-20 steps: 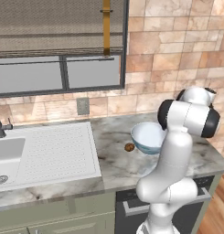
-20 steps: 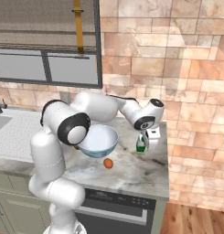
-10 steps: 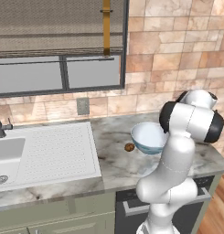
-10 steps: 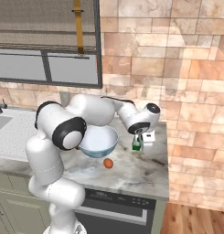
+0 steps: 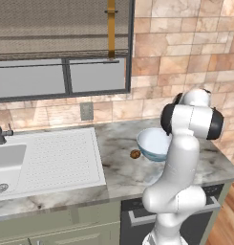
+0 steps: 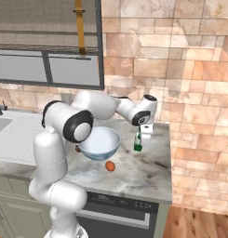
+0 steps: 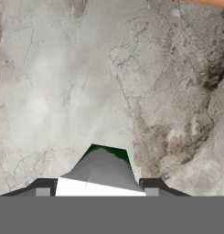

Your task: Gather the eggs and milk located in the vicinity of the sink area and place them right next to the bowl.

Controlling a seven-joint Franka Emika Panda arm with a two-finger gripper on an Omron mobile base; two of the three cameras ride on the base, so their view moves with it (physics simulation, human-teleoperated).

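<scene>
My gripper (image 6: 143, 135) is shut on the milk carton (image 6: 138, 143), a small green and white carton held upright just above the marble counter, to the right of the bowl (image 6: 100, 142). In the hand view the carton's top (image 7: 102, 167) sits between my gripper's (image 7: 97, 188) dark finger tips. The pale blue-white bowl (image 5: 153, 143) stands on the counter. An orange-brown egg (image 6: 110, 166) lies in front of it. A dark brown egg (image 5: 135, 154) lies at its left side. The white sink unit (image 5: 47, 159) with its dotted drainboard lies far left.
The dark faucet (image 5: 0, 131) stands at the sink's back left. A brick wall and a window run behind the counter. The counter's right edge (image 6: 170, 167) is close beyond the carton, and an oven front (image 6: 120, 216) sits below.
The arm has swung a little and the milk carton in my gripper has shifted slightly left toward the bowl. The eggs and the bowl have not moved.
</scene>
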